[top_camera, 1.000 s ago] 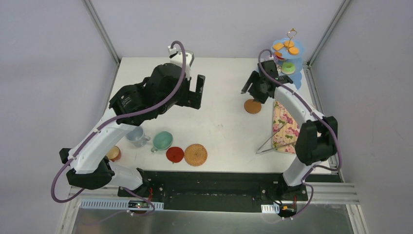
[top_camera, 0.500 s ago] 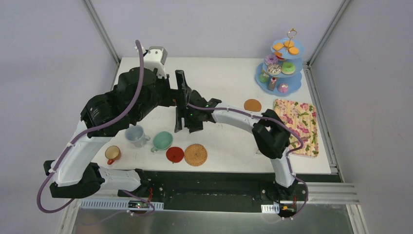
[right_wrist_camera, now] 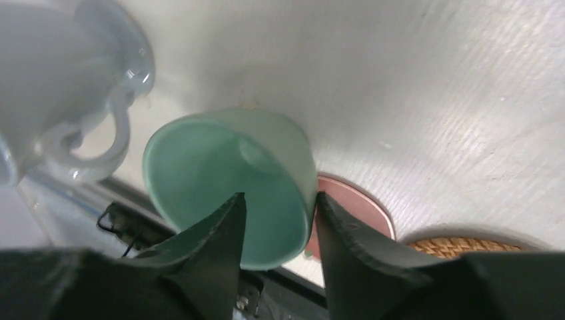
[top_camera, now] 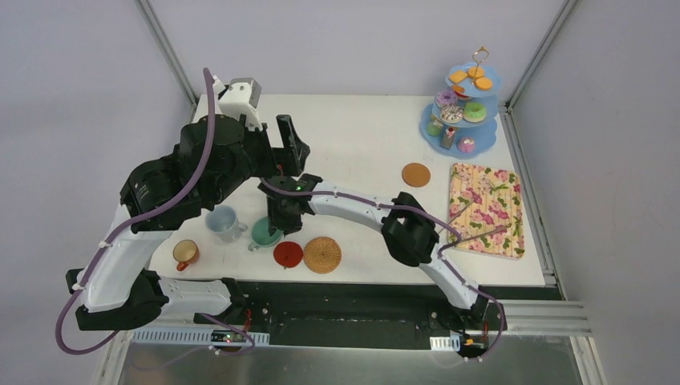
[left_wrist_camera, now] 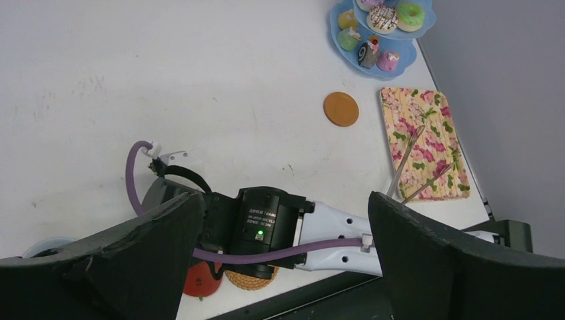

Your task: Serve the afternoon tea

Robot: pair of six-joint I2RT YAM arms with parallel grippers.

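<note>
The right gripper (right_wrist_camera: 280,200) is down at the mint green cup (right_wrist_camera: 200,160) in the near-left part of the table (top_camera: 361,136). In the right wrist view one finger is inside the bowl and the other just outside the wall, astride the rim. The jaws are part-way apart, with the cup's green inside showing between them, so the wall is not pinched. The cup stands on the table. The grey-blue cup (top_camera: 223,220) is just beside it on the left, its handle turned toward the mint one, and the orange cup (top_camera: 186,253) is further left and nearer the edge. A red coaster (top_camera: 288,253) lies just beside the mint cup on the near side, with a woven straw coaster (top_camera: 322,254) right next to it. A brown coaster (top_camera: 415,174) lies well apart from these, toward the right. The left gripper (top_camera: 293,144) hangs above the table behind the cups, its jaws spread wide and holding nothing. The light-blue three-tier stand (top_camera: 491,127) is in the far right corner, with biscuits (top_camera: 470,77) on the top tier and donuts (top_camera: 463,111) below. In front of it, long metal tongs (left_wrist_camera: 412,167) lie across the floral tray (top_camera: 489,196).
</note>
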